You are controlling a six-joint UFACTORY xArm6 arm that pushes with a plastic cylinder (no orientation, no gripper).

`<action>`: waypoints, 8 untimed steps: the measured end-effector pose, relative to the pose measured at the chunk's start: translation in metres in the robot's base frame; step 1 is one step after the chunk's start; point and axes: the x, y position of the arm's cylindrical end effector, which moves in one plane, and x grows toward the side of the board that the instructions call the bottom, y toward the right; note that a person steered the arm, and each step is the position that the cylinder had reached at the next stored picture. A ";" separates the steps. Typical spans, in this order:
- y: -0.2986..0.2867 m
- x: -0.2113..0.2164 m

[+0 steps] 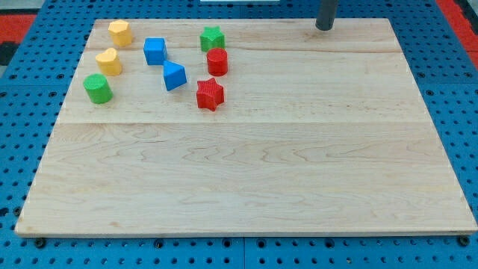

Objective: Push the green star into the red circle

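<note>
Eight blocks cluster toward worktop (246, 179) 10–11 o'clock corner. Green star (212, 38) touching or nearly touching red circle (217, 61), at its 12 o'clock. Red star (210, 94) at circle's 6 o'clock. My tip (323, 27) near 12 o'clock edge, well apart from blocks. No hand: plain rod. Open board toward 3–6 o'clock. No readable writing.

A robotics lab bench: wooden board (246, 172) on blue perforated mounting plate (455, 97).

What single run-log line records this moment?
tip: top edge, right of blocks, touching none | green star: just above red circle, nearly touching | push: not begun
</note>
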 end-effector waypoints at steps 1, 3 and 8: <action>0.000 0.000; 0.003 0.000; -0.008 0.004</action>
